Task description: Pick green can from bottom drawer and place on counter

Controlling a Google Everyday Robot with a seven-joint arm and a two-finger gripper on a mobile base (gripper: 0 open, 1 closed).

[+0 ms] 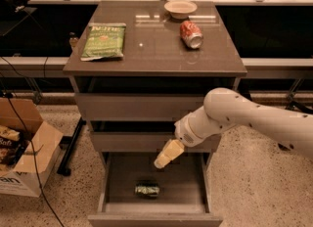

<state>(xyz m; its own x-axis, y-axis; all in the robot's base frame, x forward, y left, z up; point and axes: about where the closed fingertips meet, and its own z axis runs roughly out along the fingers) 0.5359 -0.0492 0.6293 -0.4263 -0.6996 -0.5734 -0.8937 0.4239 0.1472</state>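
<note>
Reaching in from three o'clock, the arm (254, 118) slants its tool (162, 161) toward seven o'clock above the green can (147, 189) in the bottom drawer (186, 184); I cannot tell the tool's grip.

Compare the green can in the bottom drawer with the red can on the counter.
Colour: the green can is dark green; the red can is red with a silver end. Place: the green can lies in the open bottom drawer; the red can lies on the counter. The gripper hovers above the green can, far from the red can. Both lie on their sides.
</note>
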